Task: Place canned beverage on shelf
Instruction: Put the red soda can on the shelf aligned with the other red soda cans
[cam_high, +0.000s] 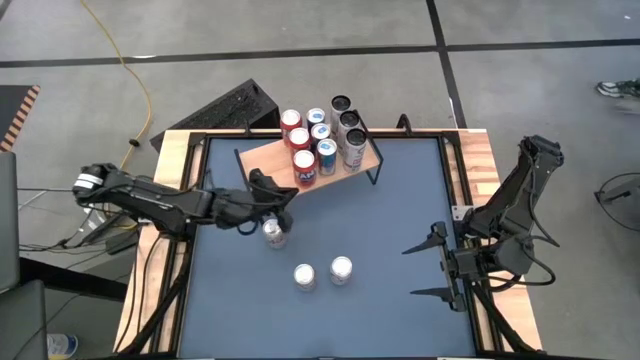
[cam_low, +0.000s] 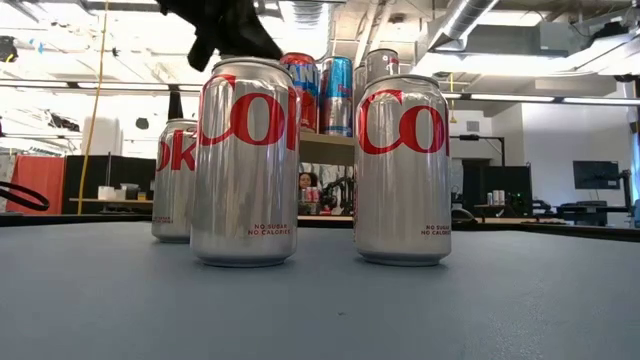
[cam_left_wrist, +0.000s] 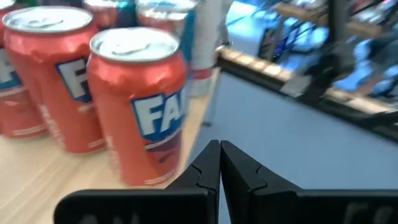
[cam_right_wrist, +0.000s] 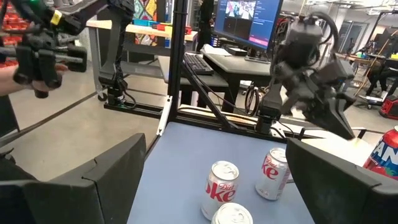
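Crowding shelf (cam_high: 270, 158): 9 cans (cam_high: 322, 138), 3 silver cans (cam_high: 304, 262) below.

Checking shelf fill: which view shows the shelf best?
The high view: the whole shelf shows from above, its wooden top carrying nine cans with a bare end on the left arm's side. The left wrist view shows only a patch of board under red cans. The low view shows an edge behind Coke cans; the right wrist view barely catches it.

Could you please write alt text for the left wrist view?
The left pincer, shut and empty, points at red cans standing on the shelf, its light wooden board. Beyond the board's edge lies the blue-grey table.
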